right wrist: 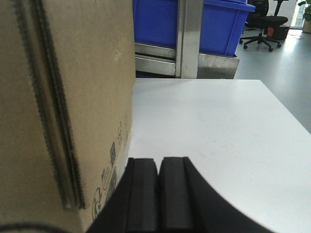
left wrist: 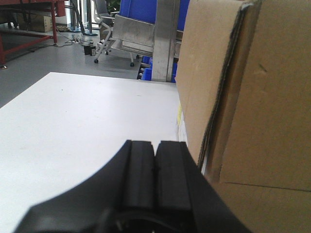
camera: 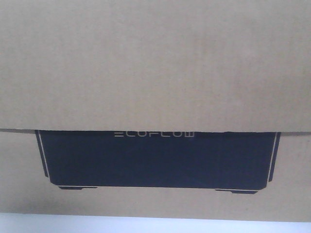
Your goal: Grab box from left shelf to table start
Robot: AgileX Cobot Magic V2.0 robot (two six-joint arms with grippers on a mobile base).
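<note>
The brown cardboard box [camera: 155,63] with the black silhouette and "ECOFLOW" lettering fills the front view and rests on the white table [camera: 155,227]. In the left wrist view the box [left wrist: 252,97] stands at the right, and my left gripper [left wrist: 155,148] is shut and empty, right beside the box's side. In the right wrist view the box [right wrist: 73,87] stands at the left, and my right gripper [right wrist: 159,162] is shut and empty, close beside that side. The table shows in both wrist views [left wrist: 87,121] [right wrist: 218,126].
Beyond the table's far edge stands the shelf with a metal upright [right wrist: 190,34] and blue plastic bins [right wrist: 223,24]; it also shows in the left wrist view [left wrist: 165,39]. Office chairs [right wrist: 262,19] and grey floor lie to the sides.
</note>
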